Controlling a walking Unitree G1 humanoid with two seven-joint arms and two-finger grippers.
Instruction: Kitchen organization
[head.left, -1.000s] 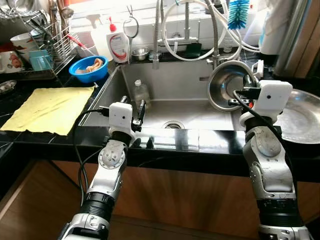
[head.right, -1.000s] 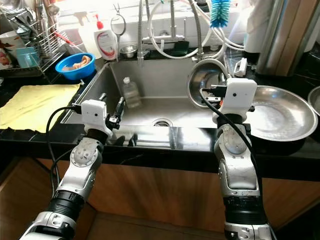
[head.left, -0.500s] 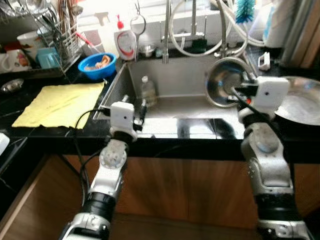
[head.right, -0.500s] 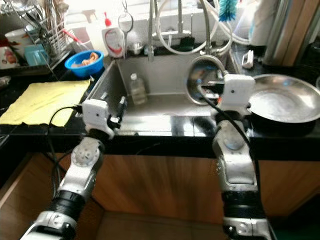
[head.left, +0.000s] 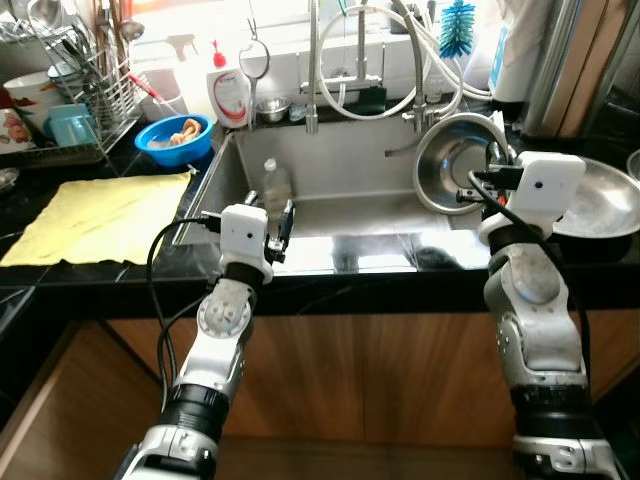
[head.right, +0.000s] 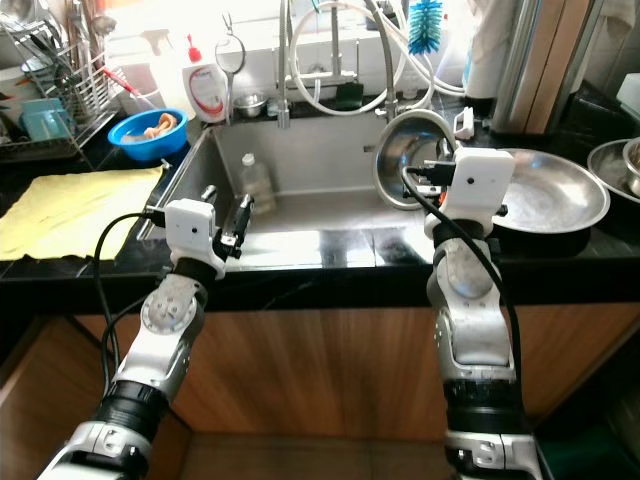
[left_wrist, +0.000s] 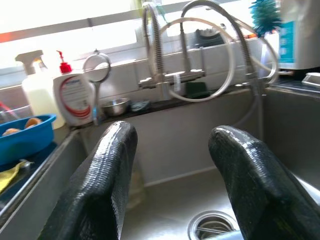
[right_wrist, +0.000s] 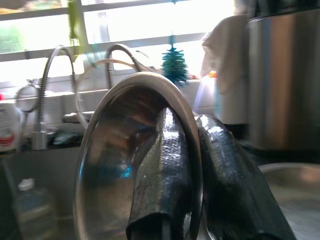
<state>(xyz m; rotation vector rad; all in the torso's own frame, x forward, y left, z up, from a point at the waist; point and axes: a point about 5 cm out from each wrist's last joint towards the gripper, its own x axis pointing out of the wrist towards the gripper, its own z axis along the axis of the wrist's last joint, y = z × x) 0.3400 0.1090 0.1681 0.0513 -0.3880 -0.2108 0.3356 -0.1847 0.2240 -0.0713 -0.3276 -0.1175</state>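
Compared with a second ago, your head camera view is nearly the same, with about as much cabinet front below the tabletop (head.left: 100, 280); both arms hold much the same pose against the sink, so read any small shift as camera motion, not object motion. Your right end effector (right_wrist: 192, 170) is clamped on the rim of the steel bowl (head.left: 452, 178), one finger inside the bowl and one behind it, holding it tilted on edge over the right end of the sink (head.left: 340, 170). Your left end effector (left_wrist: 172, 165) hangs over the near left edge of the sink with fingers apart and nothing between them. Progress, as a judgement: one item is lifted but not yet placed, so the organizing looks early. Left to sort, as far as shown: a small clear bottle (head.left: 276, 184) standing in the sink near its left wall, a blue bowl (head.left: 175, 137) with something in it on the left tabletop, and a yellow cloth (head.left: 95, 218) spread flat. A large steel pan (head.left: 608, 205) sits just right of the held bowl and looks the likeliest spot for it. Room: the faucet hoses (head.left: 385, 60) loop close behind the bowl, and the pan rim is near on the right, so lift before you swing. The sink middle and the drain (left_wrist: 210, 227) are open. The dish rack (head.left: 85, 95) crowds the far left.
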